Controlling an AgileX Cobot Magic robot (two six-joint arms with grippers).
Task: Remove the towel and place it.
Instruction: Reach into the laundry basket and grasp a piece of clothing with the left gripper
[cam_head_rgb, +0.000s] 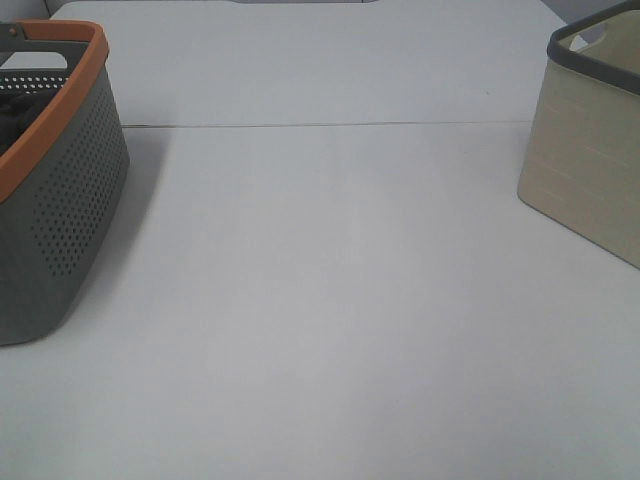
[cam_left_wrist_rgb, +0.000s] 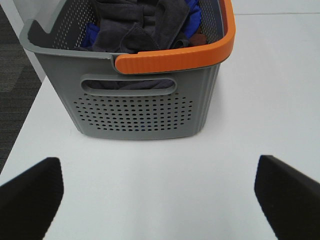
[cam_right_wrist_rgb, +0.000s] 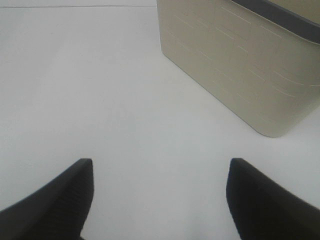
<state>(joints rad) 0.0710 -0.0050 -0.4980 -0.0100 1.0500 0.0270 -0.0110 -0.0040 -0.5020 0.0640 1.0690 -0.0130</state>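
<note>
A dark grey towel (cam_left_wrist_rgb: 134, 31) lies bunched with blue cloth (cam_left_wrist_rgb: 89, 36) inside the orange-rimmed perforated laundry basket (cam_left_wrist_rgb: 140, 117) at the white desk's (cam_head_rgb: 330, 300) left edge. A beige bin (cam_head_rgb: 590, 180) stands at the right edge. The left gripper (cam_left_wrist_rgb: 159, 182) and the right gripper (cam_right_wrist_rgb: 160, 172) hover over the desk, jaws spread wide, gripping nothing.

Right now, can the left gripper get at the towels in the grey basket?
Probably yes. The left gripper is open and faces the basket across bare table, and the towels lie heaped in its open top. It would have to rise over the near wall and orange handle first.
</note>
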